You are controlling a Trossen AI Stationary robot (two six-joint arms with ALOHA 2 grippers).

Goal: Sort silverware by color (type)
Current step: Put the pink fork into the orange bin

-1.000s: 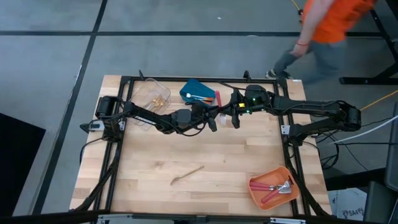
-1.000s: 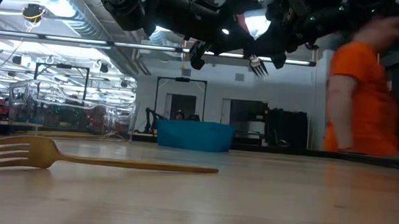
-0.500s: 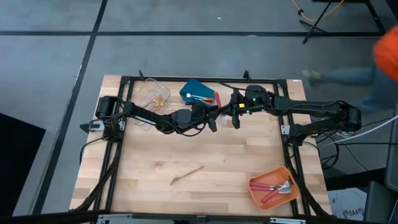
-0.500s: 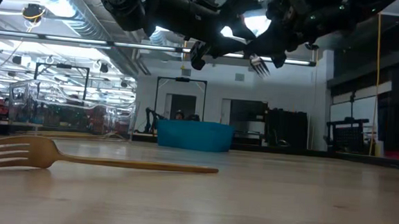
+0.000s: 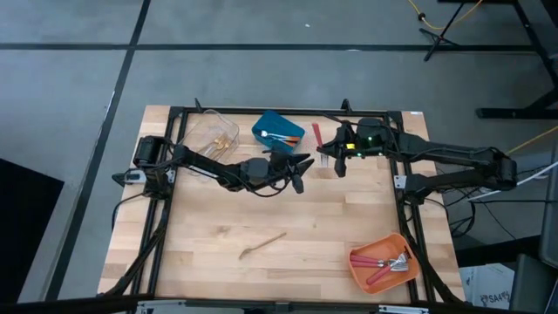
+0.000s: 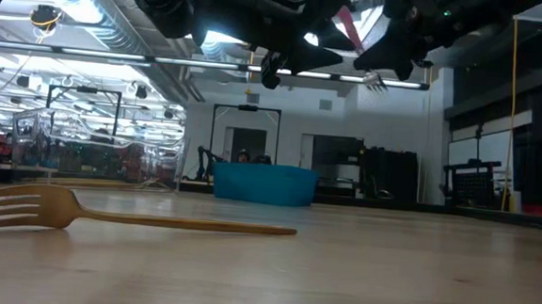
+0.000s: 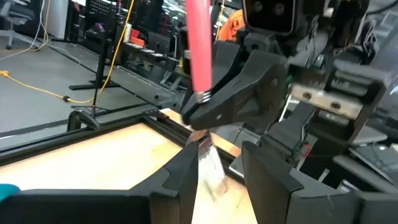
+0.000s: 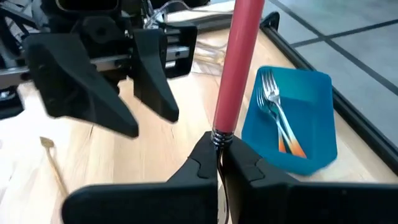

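Note:
My right gripper is shut on a red-handled fork with a silver head, high above the table's far middle. The fork also shows in the low view. My left gripper is open and empty, just to the left of it and apart from it. In the left wrist view its fingers frame the fork's head farther off. A gold fork lies flat on the table near the front. It also shows in the low view. My right gripper pinches the fork between its two fingers at the neck, where the red handle meets the silver stem. The red handle sticks out past the fingertips. The tines hang lower on the other side. The fork is tilted and lifted clear of the table.
A blue bin with orange-handled forks stands at the far middle. A clear bin with gold utensils stands at the far left. An orange bin with red-handled utensils stands at the near right. Bare wood lies between.
My right gripper has carried the red-handled fork toward the table's right edge, away from my left gripper, and the fork stays clear of the table. A person in orange beyond the far right of the table has walked out of view.

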